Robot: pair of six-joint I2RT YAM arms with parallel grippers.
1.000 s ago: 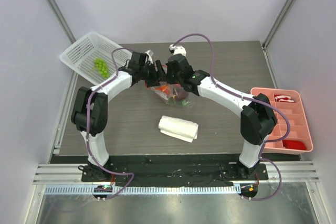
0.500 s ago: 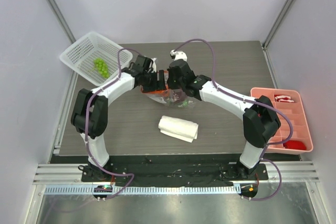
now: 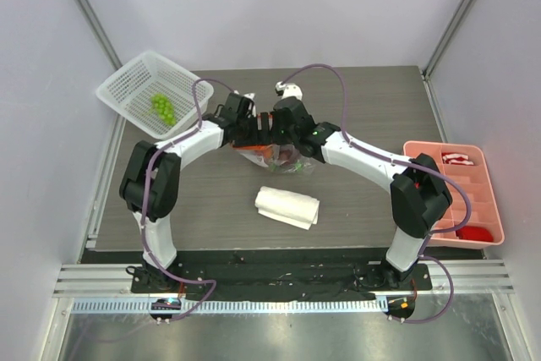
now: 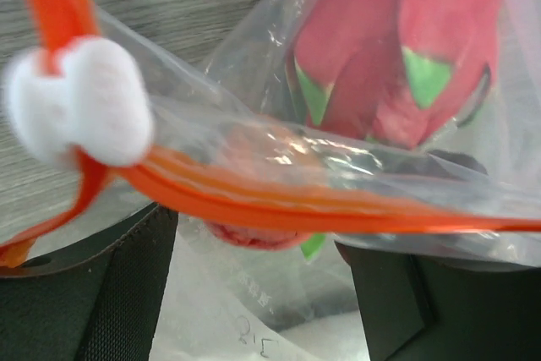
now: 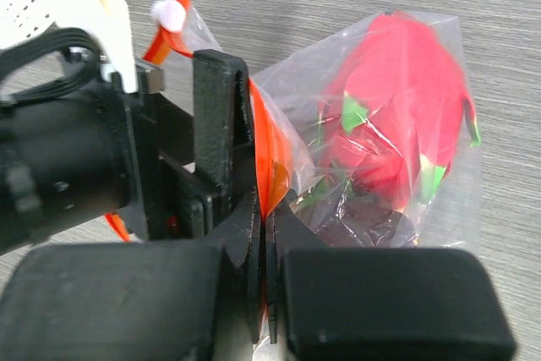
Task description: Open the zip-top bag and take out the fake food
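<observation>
Both arms meet over the far middle of the worktop (image 3: 372, 99), right at the bag (image 4: 245, 48). The bag lies there with its zipper strip (image 4: 279, 200) on the left side, towards the left arm. There's a fluffy white tab (image 4: 80, 103) stuck on one end of the strip.

The right pincer (image 5: 264, 217) is clenched, with its tips pressed together on the bag's film right by the orange strip. The left pincer (image 4: 260, 234) is trickier. In its own camera the fingers (image 4: 127, 293) stand wide apart with bag film between them and the strip just past the tips. It hasn't actually got a grip.

Inside the bag there's a red-pink dragon fruit (image 5: 397, 90) with green tips, plus something dark (image 5: 372, 221) tucked under it near the pincers.

As for writing, there are faint handwritten marks (image 4: 254, 336) on the film low in the left wrist view, but they're too blurry to read. No brands that I can see.

The grapes (image 3: 162, 107) sit in a white basket (image 3: 127, 82) at the far left corner, well away from the bag. A folded white cloth (image 3: 287, 206) lies just near of the bag. A pink tray (image 3: 494, 209) with red bits in it sits off the right edge.
</observation>
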